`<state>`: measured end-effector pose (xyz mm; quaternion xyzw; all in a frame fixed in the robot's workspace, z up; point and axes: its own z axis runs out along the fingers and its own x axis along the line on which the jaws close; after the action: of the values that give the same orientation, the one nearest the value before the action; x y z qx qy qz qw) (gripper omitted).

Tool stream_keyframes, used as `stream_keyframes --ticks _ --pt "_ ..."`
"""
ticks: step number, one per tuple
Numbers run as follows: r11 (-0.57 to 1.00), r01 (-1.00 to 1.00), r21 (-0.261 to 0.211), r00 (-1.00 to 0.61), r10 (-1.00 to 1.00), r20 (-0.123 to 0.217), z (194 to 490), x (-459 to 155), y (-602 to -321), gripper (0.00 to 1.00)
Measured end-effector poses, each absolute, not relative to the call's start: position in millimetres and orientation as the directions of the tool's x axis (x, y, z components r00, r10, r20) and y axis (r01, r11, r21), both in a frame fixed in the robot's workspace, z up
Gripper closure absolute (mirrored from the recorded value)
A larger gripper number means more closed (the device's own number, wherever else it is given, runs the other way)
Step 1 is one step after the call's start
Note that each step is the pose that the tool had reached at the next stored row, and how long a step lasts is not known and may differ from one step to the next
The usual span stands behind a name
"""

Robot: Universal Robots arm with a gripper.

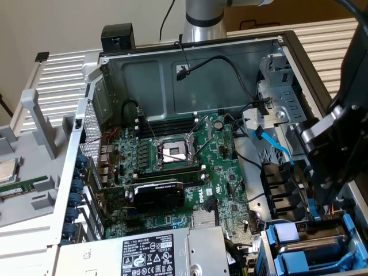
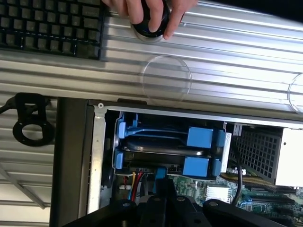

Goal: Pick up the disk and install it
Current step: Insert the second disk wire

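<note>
Two blue-railed drive trays [image 2: 165, 149] sit in the bay below your closed, empty gripper [image 2: 158, 201]; judge installation nearly done, retreat straight.

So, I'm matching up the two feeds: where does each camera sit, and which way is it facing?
Exterior view: above the open computer case, looking down at the motherboard; the arm crosses the exterior view's right.
Wrist view: on the wrist, looking past the gripper at the drive bay; a person's hand shows beyond the case.
Shared: the blue-railed drive trays.
</note>
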<state>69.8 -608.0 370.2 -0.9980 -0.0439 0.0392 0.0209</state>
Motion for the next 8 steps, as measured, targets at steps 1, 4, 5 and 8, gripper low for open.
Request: stream_keyframes --ticks 1,4,5,8 --pt "-0.995 0.086 -0.045 0.993 0.089 -0.076 369.6 69.8 -608.0 0.89" --pt "-0.995 0.086 -0.045 0.993 0.089 -0.076 367.3 69.8 -608.0 0.89" --pt "-0.995 0.086 -0.045 0.993 0.089 -0.076 366.6 69.8 -608.0 0.89" --pt "-0.995 0.086 -0.045 0.993 0.089 -0.076 365.1 69.8 -608.0 0.89"
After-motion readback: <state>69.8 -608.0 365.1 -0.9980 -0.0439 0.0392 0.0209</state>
